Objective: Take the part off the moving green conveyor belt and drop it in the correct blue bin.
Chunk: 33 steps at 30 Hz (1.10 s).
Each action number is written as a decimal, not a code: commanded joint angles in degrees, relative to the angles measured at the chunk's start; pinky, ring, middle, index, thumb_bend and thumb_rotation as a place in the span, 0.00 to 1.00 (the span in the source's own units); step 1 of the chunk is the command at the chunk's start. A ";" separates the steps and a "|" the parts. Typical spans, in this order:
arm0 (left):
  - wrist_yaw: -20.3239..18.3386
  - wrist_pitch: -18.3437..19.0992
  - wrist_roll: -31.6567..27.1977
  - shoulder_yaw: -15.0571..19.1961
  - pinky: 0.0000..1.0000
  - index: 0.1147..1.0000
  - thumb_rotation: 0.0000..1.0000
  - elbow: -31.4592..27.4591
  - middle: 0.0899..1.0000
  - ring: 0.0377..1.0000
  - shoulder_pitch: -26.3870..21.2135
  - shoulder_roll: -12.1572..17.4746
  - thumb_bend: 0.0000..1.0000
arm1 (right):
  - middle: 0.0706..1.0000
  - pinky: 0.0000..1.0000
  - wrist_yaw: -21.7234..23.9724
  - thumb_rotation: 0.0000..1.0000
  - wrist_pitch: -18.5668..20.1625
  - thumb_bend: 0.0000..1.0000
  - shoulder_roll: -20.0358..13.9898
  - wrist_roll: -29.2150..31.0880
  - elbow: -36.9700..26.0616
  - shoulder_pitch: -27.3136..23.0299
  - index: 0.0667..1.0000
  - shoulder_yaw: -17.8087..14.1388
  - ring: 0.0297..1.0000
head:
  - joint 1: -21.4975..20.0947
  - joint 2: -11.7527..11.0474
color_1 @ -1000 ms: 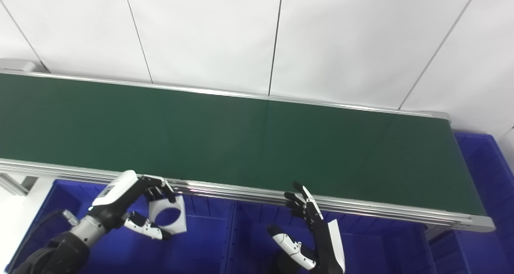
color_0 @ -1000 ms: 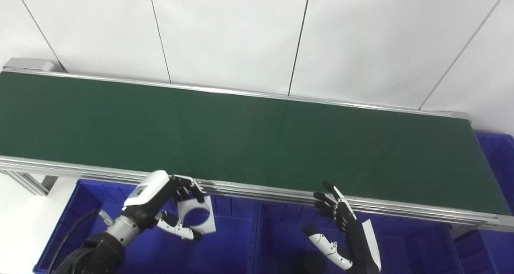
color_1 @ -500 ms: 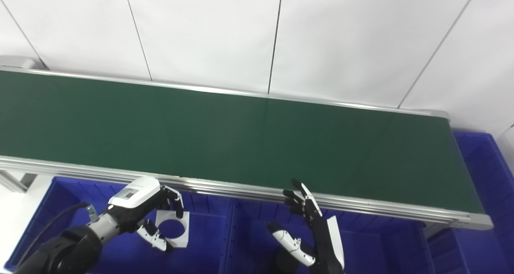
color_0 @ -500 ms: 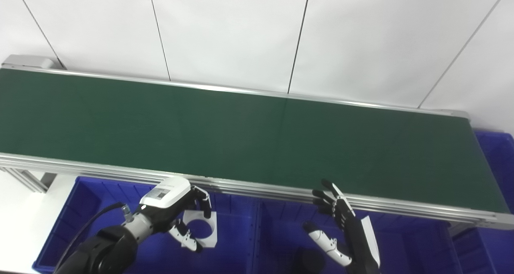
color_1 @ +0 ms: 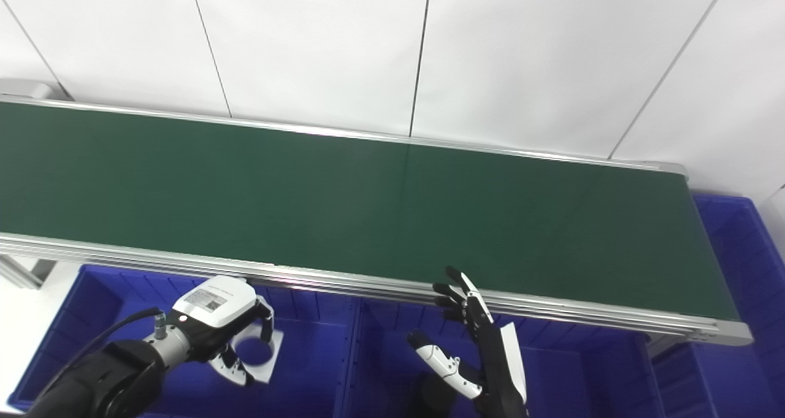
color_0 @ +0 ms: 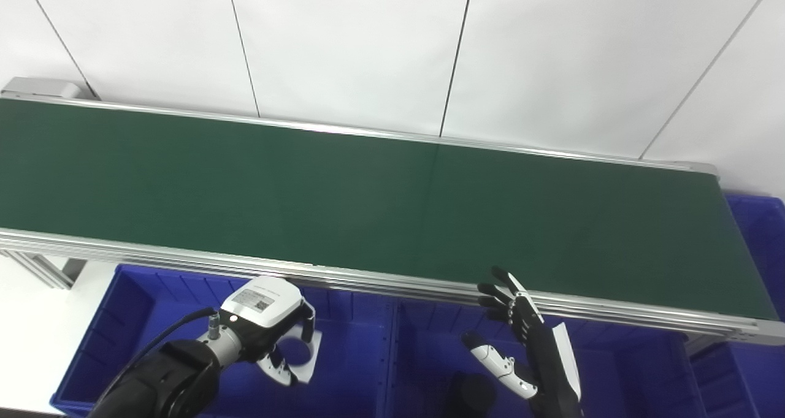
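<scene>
While the belt lies bare, your left hand grips the white part directly over the near-left bin, so just release. Your right hand waits, fingers spread, holding nothing, farther right.

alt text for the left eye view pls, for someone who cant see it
The robot's left hand holds a flat white part with a round hole over the left blue bin, below the near rail of a long green conveyor belt with nothing on it. The right hand waits open, fingers spread, over the neighbouring blue bin. White wall panels fill the background.
</scene>
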 commanded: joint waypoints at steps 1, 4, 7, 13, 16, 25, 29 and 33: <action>-2.63 0.66 0.59 0.15 1.00 0.72 0.64 -2.98 0.78 0.82 -0.75 1.46 0.77 | 0.78 0.73 0.02 0.55 0.17 0.63 0.30 0.38 -2.19 -0.34 0.89 -0.01 0.76 | 0.00 0.15; -6.18 1.28 -2.81 1.31 1.00 0.75 0.67 -5.11 0.81 0.85 -0.28 1.80 0.81 | 0.79 0.73 0.02 0.56 0.24 0.64 0.29 0.25 -2.40 -0.19 0.90 0.04 0.76 | -0.07 0.25; -8.29 2.12 -9.13 3.51 1.00 0.76 0.63 -7.27 0.81 0.85 0.40 1.74 0.82 | 0.79 0.73 -0.06 0.57 0.07 0.64 0.30 0.28 -2.44 -0.15 0.90 -0.01 0.76 | -0.08 0.34; -9.07 4.26 -24.74 8.37 0.97 0.77 0.45 -9.40 0.81 0.84 1.96 0.68 0.82 | 0.78 0.73 0.20 0.55 0.65 0.64 0.16 0.54 -2.89 -0.20 0.89 -0.07 0.76 | -0.28 0.47; -6.91 4.03 -33.42 10.69 0.88 0.77 0.45 -7.61 0.80 0.83 2.93 -1.18 0.82 | 0.79 0.73 0.39 0.55 1.38 0.64 0.04 0.29 -3.43 -0.09 0.89 0.00 0.76 | -0.70 0.54; 3.65 -3.97 -51.63 16.07 0.72 0.77 0.47 0.96 0.80 0.80 6.29 -10.35 0.83 | 0.79 0.73 0.18 0.56 1.86 0.64 0.04 -0.54 -4.22 0.59 0.89 0.59 0.76 | -2.32 1.01; 6.68 -7.22 -55.41 17.16 0.72 0.78 0.48 3.33 0.82 0.81 7.19 -12.63 0.79 | 0.79 0.73 0.47 0.57 3.05 0.64 0.07 -0.97 -5.23 1.05 0.89 0.83 0.76 | -3.02 1.30; 9.29 -9.46 -57.03 17.69 0.76 0.81 0.47 4.84 0.84 0.82 7.81 -14.08 0.77 | 0.80 0.74 0.83 0.57 3.34 0.63 -0.09 -0.84 -5.66 1.35 0.90 1.10 0.76 | -3.75 1.48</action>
